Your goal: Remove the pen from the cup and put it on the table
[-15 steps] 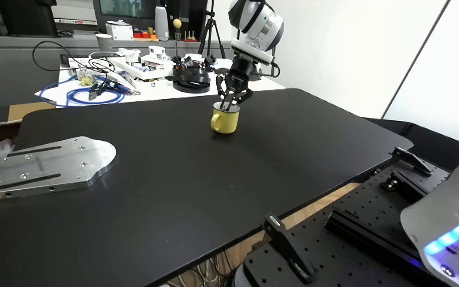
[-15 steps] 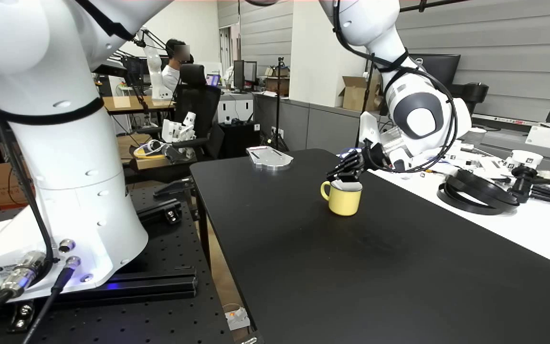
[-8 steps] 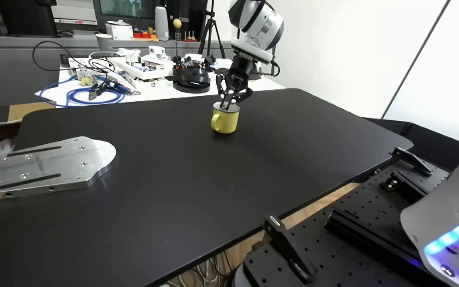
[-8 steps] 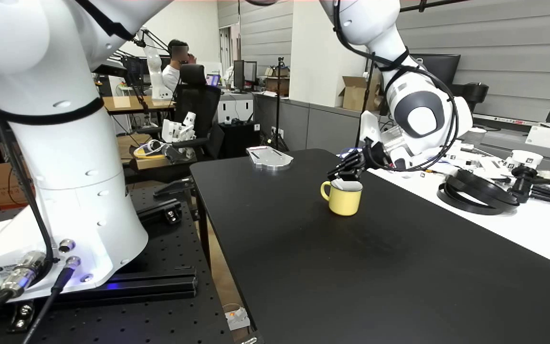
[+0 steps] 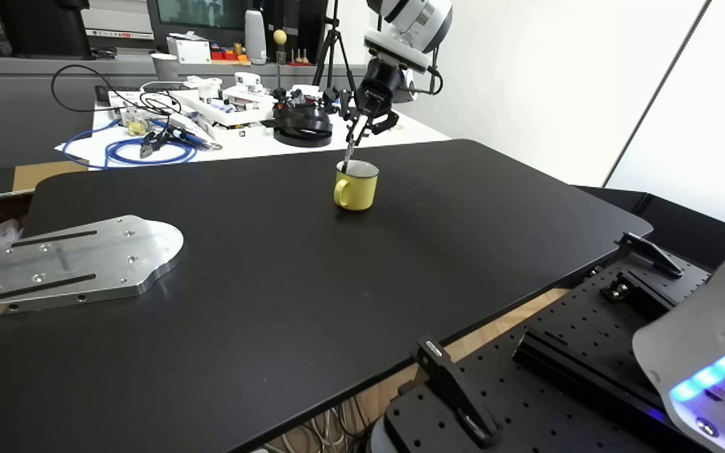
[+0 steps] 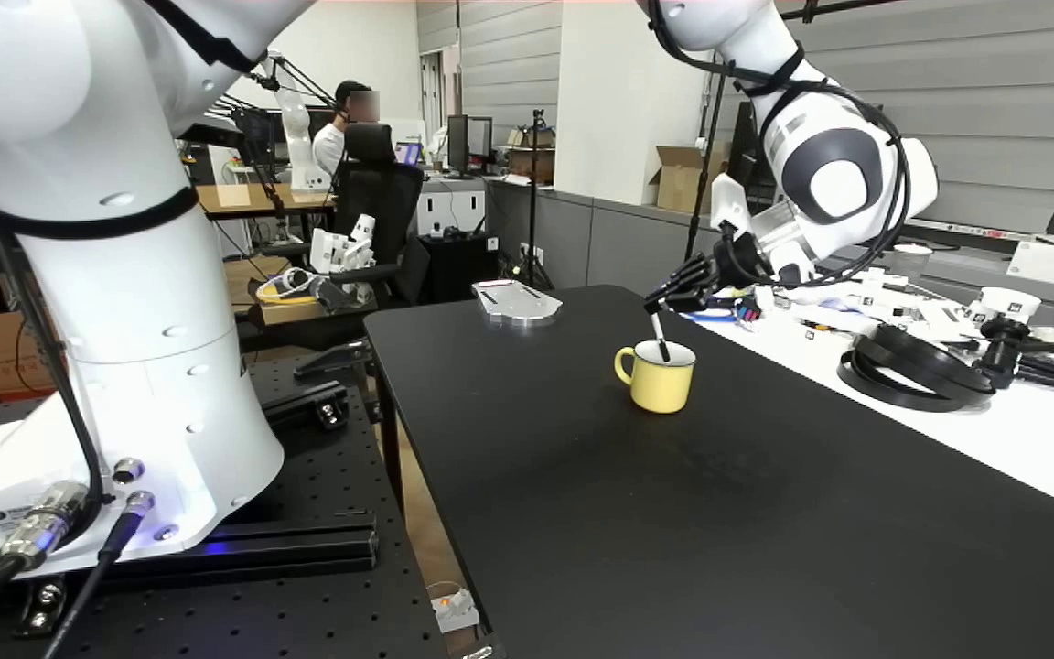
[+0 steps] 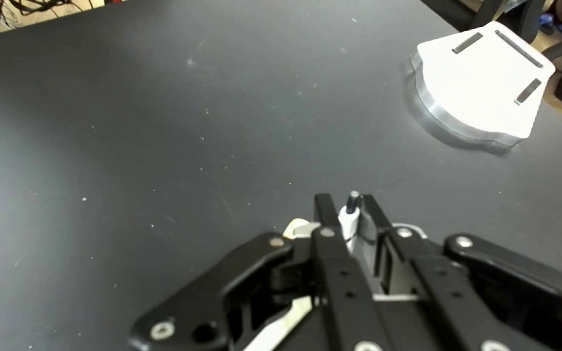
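The pen [image 5: 348,153] is white with dark ends and hangs slanted from my gripper [image 5: 354,137]. Its dark lower end is still inside the mouth of the yellow cup [image 5: 356,190]. In an exterior view the pen [image 6: 658,329] also shows below the gripper [image 6: 658,304], its tip within the rim of the cup [image 6: 661,384]. In the wrist view the pen [image 7: 349,217] stands between the two close fingers, which hold it. The cup is mostly hidden there behind the gripper. The cup stands upright on the black table [image 5: 262,283].
A silver metal plate [image 5: 98,258] lies at one end of the table; it also shows in the wrist view [image 7: 476,83]. A white table [image 5: 255,148] with cables and parts stands beyond the far edge. The robot's base [image 6: 161,366] stands beside the table.
My gripper has risen from the cup's mouth, drawing the pen upward, so much of the pen now shows above the rim. The cup has stayed in place.
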You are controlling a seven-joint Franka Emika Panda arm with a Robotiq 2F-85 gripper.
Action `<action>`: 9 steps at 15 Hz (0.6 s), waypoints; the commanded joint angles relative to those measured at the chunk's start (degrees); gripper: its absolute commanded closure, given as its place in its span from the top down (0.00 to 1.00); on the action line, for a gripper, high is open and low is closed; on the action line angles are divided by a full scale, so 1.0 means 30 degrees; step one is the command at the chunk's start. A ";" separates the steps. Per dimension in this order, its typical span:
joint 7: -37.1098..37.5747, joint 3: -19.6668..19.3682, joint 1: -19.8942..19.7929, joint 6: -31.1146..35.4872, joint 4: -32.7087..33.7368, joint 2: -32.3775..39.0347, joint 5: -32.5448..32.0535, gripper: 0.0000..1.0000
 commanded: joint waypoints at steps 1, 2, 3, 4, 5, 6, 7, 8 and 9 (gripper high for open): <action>0.1120 0.0097 -0.0378 -0.1510 0.1033 -0.0384 0.0681 0.04; 0.1185 0.0066 -0.0423 -0.1782 0.1211 -0.0472 0.0799 0.04; 0.1254 0.0019 -0.0472 -0.2022 0.1377 -0.0610 0.0880 0.04; 0.1302 -0.0043 -0.0511 -0.2176 0.1536 -0.0713 0.0990 0.04; 0.1307 -0.0101 -0.0565 -0.2340 0.1731 -0.0800 0.1059 0.04; 0.1295 -0.0149 -0.0639 -0.2442 0.1924 -0.0929 0.1090 0.04; 0.1267 -0.0204 -0.0691 -0.2473 0.2042 -0.1068 0.1132 0.04; 0.1216 -0.0305 -0.0748 -0.2439 0.2138 -0.1216 0.1125 0.04; 0.1162 -0.0416 -0.0802 -0.2374 0.2211 -0.1315 0.1015 0.04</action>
